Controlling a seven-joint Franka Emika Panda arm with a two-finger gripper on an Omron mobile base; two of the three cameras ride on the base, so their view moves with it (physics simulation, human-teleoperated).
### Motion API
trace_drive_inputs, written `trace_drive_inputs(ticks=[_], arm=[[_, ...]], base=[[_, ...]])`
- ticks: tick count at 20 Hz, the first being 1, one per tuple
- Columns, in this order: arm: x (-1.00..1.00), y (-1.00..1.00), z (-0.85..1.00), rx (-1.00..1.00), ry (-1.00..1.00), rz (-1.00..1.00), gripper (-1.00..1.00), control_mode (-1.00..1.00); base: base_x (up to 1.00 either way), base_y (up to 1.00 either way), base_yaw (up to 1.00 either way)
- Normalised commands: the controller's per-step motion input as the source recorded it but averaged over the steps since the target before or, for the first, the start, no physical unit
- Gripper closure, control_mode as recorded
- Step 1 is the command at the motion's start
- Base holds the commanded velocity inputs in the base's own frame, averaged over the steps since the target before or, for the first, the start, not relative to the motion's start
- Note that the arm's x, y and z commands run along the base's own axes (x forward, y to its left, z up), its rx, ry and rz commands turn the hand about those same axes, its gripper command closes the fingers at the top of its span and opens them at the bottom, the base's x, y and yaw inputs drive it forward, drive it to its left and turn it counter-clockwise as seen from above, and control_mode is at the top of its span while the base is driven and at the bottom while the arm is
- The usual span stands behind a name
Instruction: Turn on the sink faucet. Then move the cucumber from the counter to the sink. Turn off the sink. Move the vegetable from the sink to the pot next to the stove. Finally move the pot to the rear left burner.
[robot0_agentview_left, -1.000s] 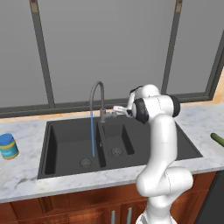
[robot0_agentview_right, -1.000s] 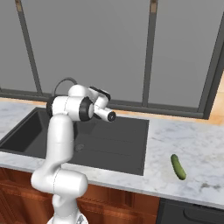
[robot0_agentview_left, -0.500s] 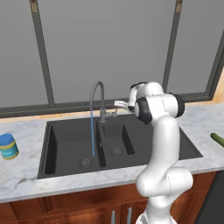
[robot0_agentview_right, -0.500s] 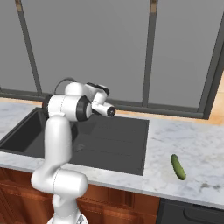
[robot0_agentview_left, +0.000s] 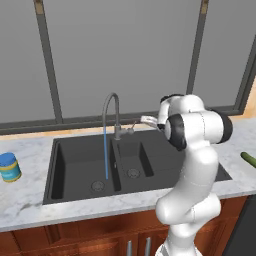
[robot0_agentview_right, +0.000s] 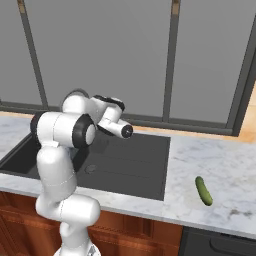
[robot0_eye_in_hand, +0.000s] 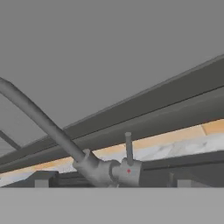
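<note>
Far left on the counter (robot0_agentview_left: 30, 200) stands a can (robot0_agentview_left: 9, 167), water runs from the faucet (robot0_agentview_left: 111, 107) into the sink (robot0_agentview_left: 80, 165), my gripper (robot0_agentview_left: 142, 120) hovers just right of its lever, open or closed I cannot tell, and the cucumber (robot0_agentview_right: 203, 190) lies far right.

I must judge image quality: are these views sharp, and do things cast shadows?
Left base view: crisp, flat light; the sink faucet casts no clear shadow. Right base view: the cucumber has only a faint shadow. Hand view: soft and blurry, strongly tilted.
</note>
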Motion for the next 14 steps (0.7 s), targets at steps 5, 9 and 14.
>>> trace_drive_inputs(ticks=[5,9,14], arm=[[-0.89,-0.42,0.65,0.00,0.00,-0.05,-1.00,-1.00],[-0.44,-0.40,0.87,0.00,0.03,-0.03,-1.00,-1.00],[-0.06,-0.48,0.87,0.00,0.15,0.00,-1.00,-1.00]], base=[[0.00,0.00,0.00],[0.00,0.00,0.00],[0.00,0.00,0.00]])
